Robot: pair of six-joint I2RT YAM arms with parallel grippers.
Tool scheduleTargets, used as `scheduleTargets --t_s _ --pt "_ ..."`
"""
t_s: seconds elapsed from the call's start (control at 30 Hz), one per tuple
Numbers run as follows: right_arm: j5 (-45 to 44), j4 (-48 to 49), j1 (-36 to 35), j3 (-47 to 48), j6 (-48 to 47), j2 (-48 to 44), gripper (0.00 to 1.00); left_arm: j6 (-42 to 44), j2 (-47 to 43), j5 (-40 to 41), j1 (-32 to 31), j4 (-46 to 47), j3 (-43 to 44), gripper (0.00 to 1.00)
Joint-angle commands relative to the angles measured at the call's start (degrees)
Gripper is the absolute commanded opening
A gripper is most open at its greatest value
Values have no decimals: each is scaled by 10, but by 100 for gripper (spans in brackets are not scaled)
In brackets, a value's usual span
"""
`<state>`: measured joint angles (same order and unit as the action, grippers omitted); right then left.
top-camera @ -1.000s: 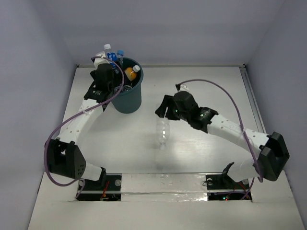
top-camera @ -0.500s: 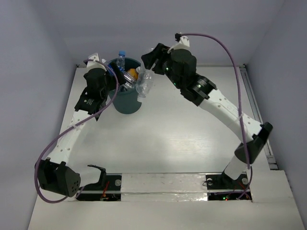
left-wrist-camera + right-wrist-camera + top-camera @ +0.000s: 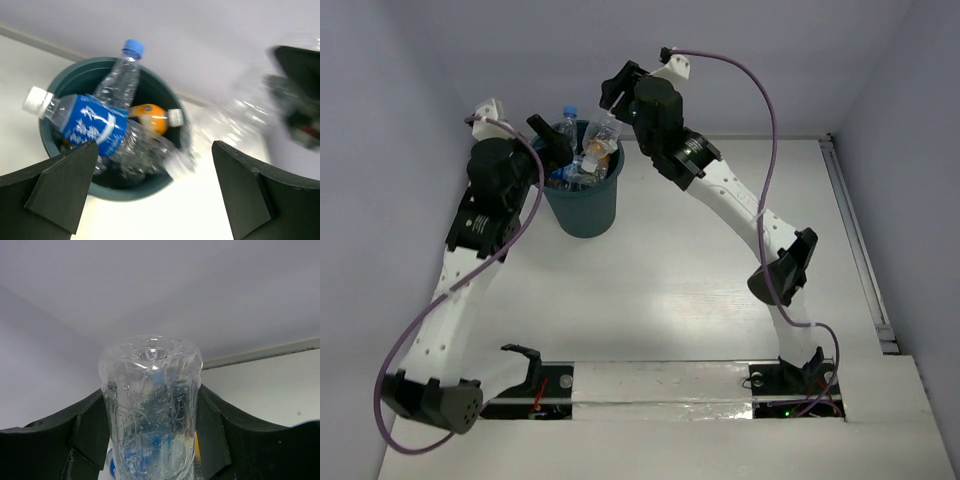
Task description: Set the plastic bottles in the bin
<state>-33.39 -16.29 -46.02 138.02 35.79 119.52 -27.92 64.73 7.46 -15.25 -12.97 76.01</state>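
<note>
The dark teal bin [image 3: 586, 207] stands at the far left of the table. Several bottles stick out of it: a blue-labelled one with a white cap [image 3: 85, 121], a clear one with a blue cap [image 3: 121, 80], an orange one [image 3: 151, 116] and a clear one [image 3: 145, 150]. My right gripper [image 3: 612, 108] is shut on a clear unlabelled bottle [image 3: 597, 140] and holds it over the bin's far rim. In the right wrist view the bottle [image 3: 150, 405] fills the gap between the fingers. My left gripper [image 3: 548, 145] is open and empty at the bin's left rim [image 3: 131, 193].
The back wall runs just behind the bin, and the left wall is close to the left arm. The right arm stretches across the table from its base at the near right.
My right gripper has carried the clear bottle from the middle of the table up over the bin. My left gripper has stayed at the bin's left rim.
</note>
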Motion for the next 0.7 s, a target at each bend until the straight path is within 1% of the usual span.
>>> scheduleTargets --t_s 0.0,0.03,0.1,0.13,0.23,0.3,0.37,0.4,0.43,0.53,0.67 --pt "-75 44 3 51 -33 28 53 -53 -71 -36 4 -4 -40 99" --pt "-83 50 3 69 -63 45 53 -58 -79 -39 4 -12 -50 99" --pt "-101 69 3 71 -100 58 53 -64 -92 -38 4 -21 -72 99" --pt "-108 92 3 68 -134 64 53 -64 -104 -37 4 -30 -77 99" --pt "-136 105 3 90 -187 102 54 -67 -119 -39 4 -44 -91 99" --pt "-143 106 3 99 -204 119 54 -67 -127 -38 4 -52 -97 99" --pt "-158 137 -7 64 -251 115 55 -64 -130 -31 4 -64 -102 99" --pt "-163 155 -13 18 -268 107 55 -63 -133 -25 4 -66 -107 99" --pt "-168 191 -25 -3 -300 103 55 -61 -137 -23 4 -68 -110 99" --pt "-189 224 -37 -59 -326 92 55 -64 -144 -22 4 -66 -120 99" --pt "-202 247 -53 -92 -340 81 54 -64 -139 -17 4 -63 -126 99"
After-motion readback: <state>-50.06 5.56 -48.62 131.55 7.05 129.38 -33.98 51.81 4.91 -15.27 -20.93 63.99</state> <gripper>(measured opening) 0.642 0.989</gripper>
